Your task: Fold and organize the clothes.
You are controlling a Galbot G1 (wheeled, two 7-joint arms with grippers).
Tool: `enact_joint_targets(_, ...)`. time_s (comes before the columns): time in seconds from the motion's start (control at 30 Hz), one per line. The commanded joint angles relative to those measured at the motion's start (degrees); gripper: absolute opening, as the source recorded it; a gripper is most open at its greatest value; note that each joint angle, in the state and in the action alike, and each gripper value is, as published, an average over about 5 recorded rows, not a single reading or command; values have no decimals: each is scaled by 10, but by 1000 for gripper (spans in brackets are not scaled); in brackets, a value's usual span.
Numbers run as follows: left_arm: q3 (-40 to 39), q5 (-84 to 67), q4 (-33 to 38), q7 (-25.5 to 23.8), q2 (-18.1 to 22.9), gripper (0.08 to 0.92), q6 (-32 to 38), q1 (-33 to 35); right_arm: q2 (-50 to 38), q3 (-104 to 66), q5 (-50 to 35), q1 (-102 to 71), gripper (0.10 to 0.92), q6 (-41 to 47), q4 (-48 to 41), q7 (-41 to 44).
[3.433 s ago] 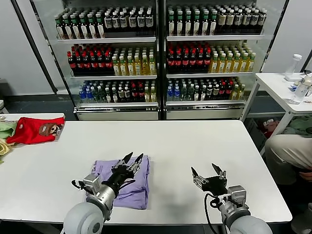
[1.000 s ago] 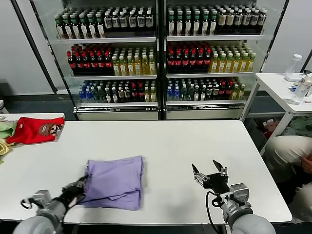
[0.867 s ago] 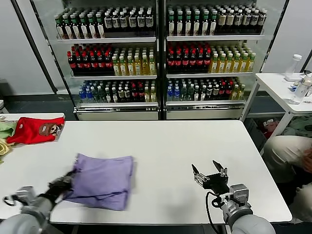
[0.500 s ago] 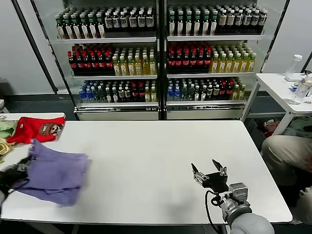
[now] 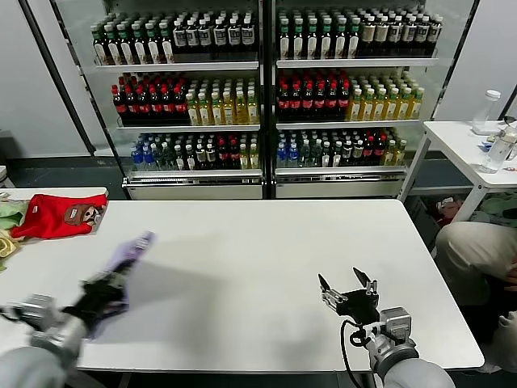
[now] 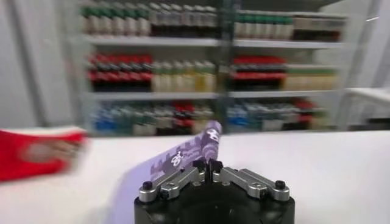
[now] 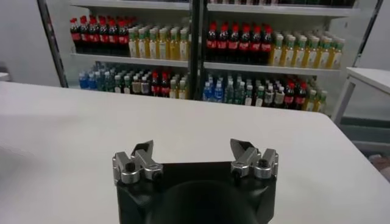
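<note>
The lavender T-shirt (image 5: 132, 248) hangs bunched from my left gripper (image 5: 105, 284) over the left part of the white table (image 5: 258, 242). In the left wrist view the left gripper (image 6: 207, 165) is shut on a fold of the shirt (image 6: 183, 155), whose dark print shows along the raised edge. My right gripper (image 5: 346, 289) is open and empty near the table's front right; in the right wrist view (image 7: 194, 152) its fingers stand wide apart above bare table.
A red garment (image 5: 56, 217) with a brown print lies at the far left, next to green (image 5: 8, 212) and yellow (image 5: 4, 242) garments. Drink coolers (image 5: 266, 97) stand behind the table. A side table (image 5: 460, 141) and a seated person (image 5: 477, 242) are at the right.
My left gripper dragged the shirt from the table's middle to the far left edge, and now holds it bunched and raised a little further right. The right arm has not moved.
</note>
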State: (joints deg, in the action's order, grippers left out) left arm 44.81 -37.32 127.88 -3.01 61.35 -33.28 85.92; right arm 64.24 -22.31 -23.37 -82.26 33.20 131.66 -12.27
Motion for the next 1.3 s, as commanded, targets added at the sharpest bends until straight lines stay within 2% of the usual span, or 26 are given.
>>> enact_joint_targets(0.03, -288, 99, 1, 29, 149, 103, 23, -82, 3, -1, 8, -9, 823, 0, 2, 0)
enact_joint_targets(0.2, -290, 121, -70, 40, 175, 138, 89, -142, 1, 0, 9, -5, 823, 0, 5, 1)
enact_joint_targets(0.43, -255, 121, -46, 30, 155, 331, 125, -159, 1, -6, 8, 4, 823, 0, 5, 1)
enact_joint_targets(0.57, -193, 140, -30, 7, 121, 453, 160, -135, 2, -2, 2, 23, 823, 0, -4, 1)
enact_joint_targets(0.73, -110, 255, -60, -24, 78, 591, 238, -82, 18, 48, -53, 68, 823, 0, -36, -9)
enact_joint_targets(0.97, -88, 303, -66, -24, 85, 785, 264, -39, 36, 207, -182, 110, 823, 1, -94, -66)
enact_joint_targets(1.13, -89, 301, -74, -22, 91, 821, 263, -32, 41, 253, -276, 130, 823, 1, -124, -107)
enact_joint_targets(1.3, -94, 301, -68, -22, 95, 823, 264, -29, 46, 261, -297, 139, 823, 1, -147, -130)
